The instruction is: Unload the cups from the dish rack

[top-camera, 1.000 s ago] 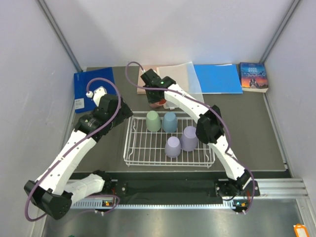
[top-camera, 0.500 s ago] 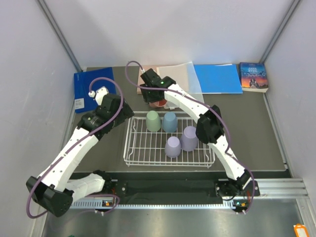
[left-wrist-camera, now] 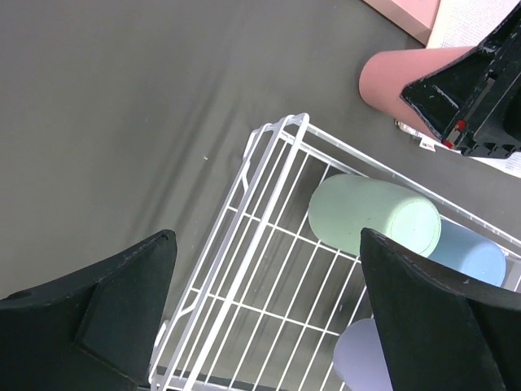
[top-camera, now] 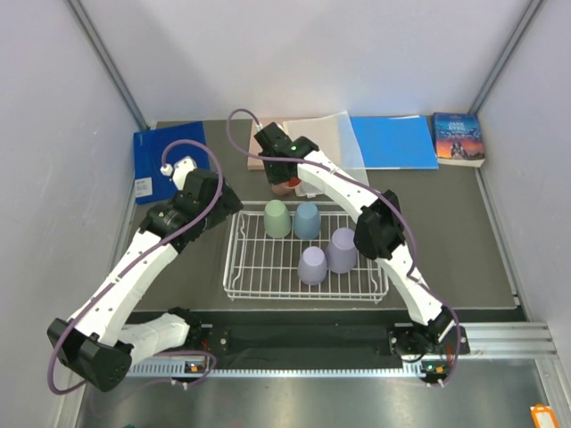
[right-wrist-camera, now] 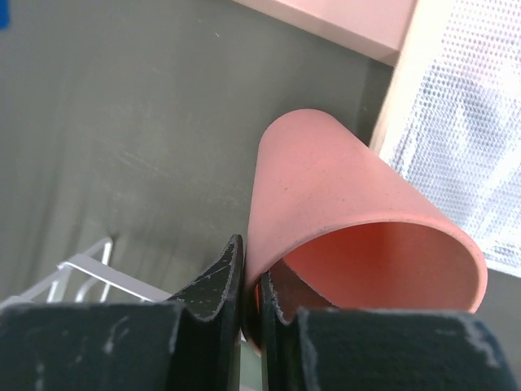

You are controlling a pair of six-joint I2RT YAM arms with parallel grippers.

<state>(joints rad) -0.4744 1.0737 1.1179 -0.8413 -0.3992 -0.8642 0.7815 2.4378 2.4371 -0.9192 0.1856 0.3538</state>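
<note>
Right gripper [right-wrist-camera: 252, 281]: shut on the rim of the pink cup [right-wrist-camera: 326, 204], one finger inside the mouth, one outside
Right gripper, position: reached past the far edge of the dish rack [top-camera: 234, 241], over the dark table [top-camera: 446, 223]
Pink cup: outside the rack, just beyond its far side, mouth towards the wrist camera, tilted; whether its base touches the table cannot be told
Left gripper [left-wrist-camera: 267, 244]: wide open, nothing between its fingers, hanging above the far left corner of the rack

Rack contents, four cups:
- green cup [top-camera: 277, 218]: far side of the rack, upside down, touching or just beside the blue cup
- blue cup [top-camera: 307, 220]: far side, to the right of the green one, upside down
- lavender cup [top-camera: 312, 265]: near the middle of the rack, upside down
- second lavender cup [top-camera: 342, 249]: right of the first and touching it

Rack: white wire, low sides, in the middle of the table between the two arms; its near left part is bare wire

Other items at the back of the table:
- blue folder [top-camera: 165, 160]: far left, flat
- pink folder [right-wrist-camera: 342, 20]: behind the pink cup, flat
- clear sleeve [top-camera: 326, 134]: beside the pink folder, partly over it
- second blue folder [top-camera: 393, 141]: right of the sleeve
- paperback book [top-camera: 458, 138]: far right, cover up
</note>
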